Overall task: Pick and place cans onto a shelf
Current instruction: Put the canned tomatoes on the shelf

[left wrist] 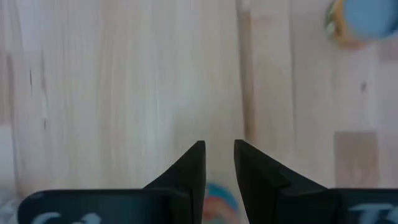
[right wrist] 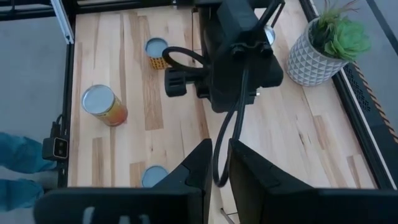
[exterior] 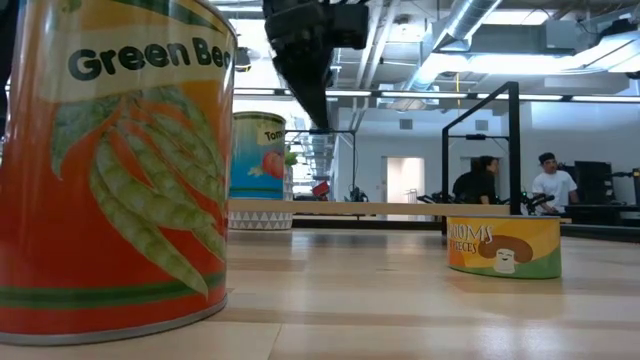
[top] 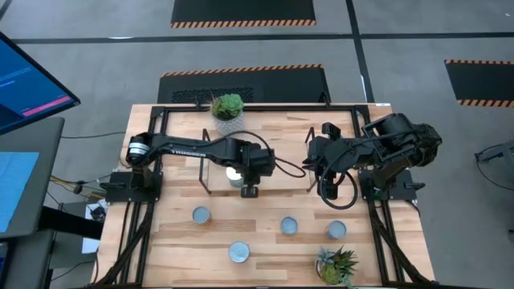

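Observation:
One can (top: 234, 173) with a shiny top stands on the shelf (exterior: 400, 209). In the low view it shows as the blue tomato can (exterior: 258, 155), upright on the board. My left gripper (top: 250, 192) hangs just to the right of it, pointing steeply down over the shelf board. It is open by a narrow gap (left wrist: 219, 149), with nothing between its fingers. Several more cans stand upright on the table nearer the front (top: 200, 214) (top: 288, 226) (top: 238, 253). My right gripper (top: 312, 163) waits raised by the shelf's right end, a narrow gap (right wrist: 221, 155) between its fingers and nothing held.
The shelf's black wire frames (top: 204, 172) rise at both short ends. A white patterned pot with a succulent (top: 228, 108) stands at the far edge. A spiky plant (top: 337, 265) sits near the front right. A black cable (right wrist: 217, 143) loops off the left wrist. People (exterior: 555, 182) show beyond the table.

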